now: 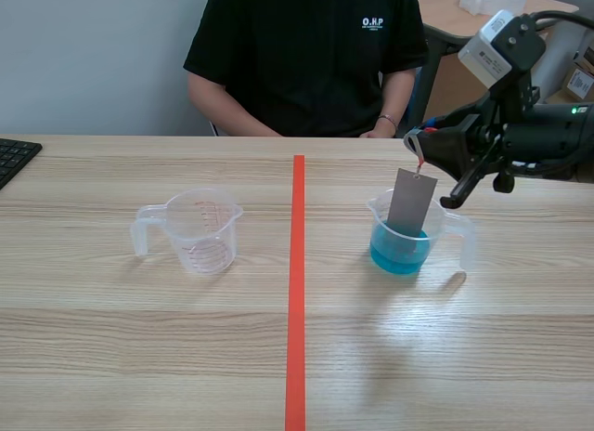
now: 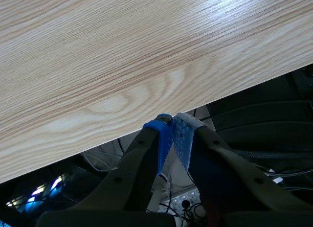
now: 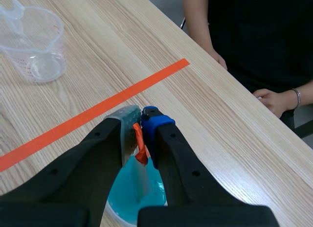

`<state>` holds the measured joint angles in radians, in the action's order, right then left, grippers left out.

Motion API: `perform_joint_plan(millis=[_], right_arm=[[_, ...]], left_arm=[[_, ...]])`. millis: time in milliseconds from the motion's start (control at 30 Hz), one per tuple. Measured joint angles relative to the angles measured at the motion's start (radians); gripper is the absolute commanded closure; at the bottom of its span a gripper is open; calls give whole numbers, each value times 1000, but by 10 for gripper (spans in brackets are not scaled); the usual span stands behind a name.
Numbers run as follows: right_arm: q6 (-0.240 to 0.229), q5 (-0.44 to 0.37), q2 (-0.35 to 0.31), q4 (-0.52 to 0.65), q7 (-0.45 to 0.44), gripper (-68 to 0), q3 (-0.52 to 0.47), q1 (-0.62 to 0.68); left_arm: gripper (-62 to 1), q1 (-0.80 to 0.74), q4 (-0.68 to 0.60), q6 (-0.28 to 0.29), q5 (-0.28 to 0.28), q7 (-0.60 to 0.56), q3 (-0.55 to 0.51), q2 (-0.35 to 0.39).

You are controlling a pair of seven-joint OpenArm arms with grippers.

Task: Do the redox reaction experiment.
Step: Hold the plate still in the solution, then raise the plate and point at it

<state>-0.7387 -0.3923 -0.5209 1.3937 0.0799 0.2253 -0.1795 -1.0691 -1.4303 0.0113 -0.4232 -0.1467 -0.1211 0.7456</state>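
A clear measuring cup (image 1: 406, 241) holding blue liquid (image 1: 400, 253) stands right of the orange tape line. A grey metal strip (image 1: 411, 202) hangs upright with its lower end in the liquid. My right gripper (image 1: 417, 149) is shut on the strip's orange-red top tag, above the cup. In the right wrist view the tag (image 3: 141, 147) sits pinched between the fingers of my right gripper (image 3: 140, 120), and the blue liquid (image 3: 139, 190) lies below. An empty clear measuring cup (image 1: 193, 229) stands left of the line. My left gripper (image 2: 171, 126) is shut on nothing at the table's near edge.
A person in a black shirt (image 1: 306, 55) sits across the table, one hand (image 1: 378, 130) resting at the far edge. A black keyboard (image 1: 13, 158) lies at the far left. The empty cup (image 3: 35, 50) shows beyond the tape line (image 3: 93, 112) in the right wrist view.
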Motion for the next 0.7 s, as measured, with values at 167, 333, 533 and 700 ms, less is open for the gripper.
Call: perform_joint_plan(millis=[167, 333, 533, 700], right_arm=[[-2, -24, 0, 35, 42, -15, -32, 3], [0, -86, -14, 81, 69, -15, -54, 3], [-1, -177, -54, 143, 139, -15, -54, 3], [-1, -240, -56, 190, 206, -15, -83, 3]], left_arm=[[-49, 0, 0, 0, 0, 0, 0, 0], [-49, 0, 0, 0, 0, 0, 0, 0], [-49, 0, 0, 0, 0, 0, 0, 0], [-49, 0, 0, 0, 0, 0, 0, 0]])
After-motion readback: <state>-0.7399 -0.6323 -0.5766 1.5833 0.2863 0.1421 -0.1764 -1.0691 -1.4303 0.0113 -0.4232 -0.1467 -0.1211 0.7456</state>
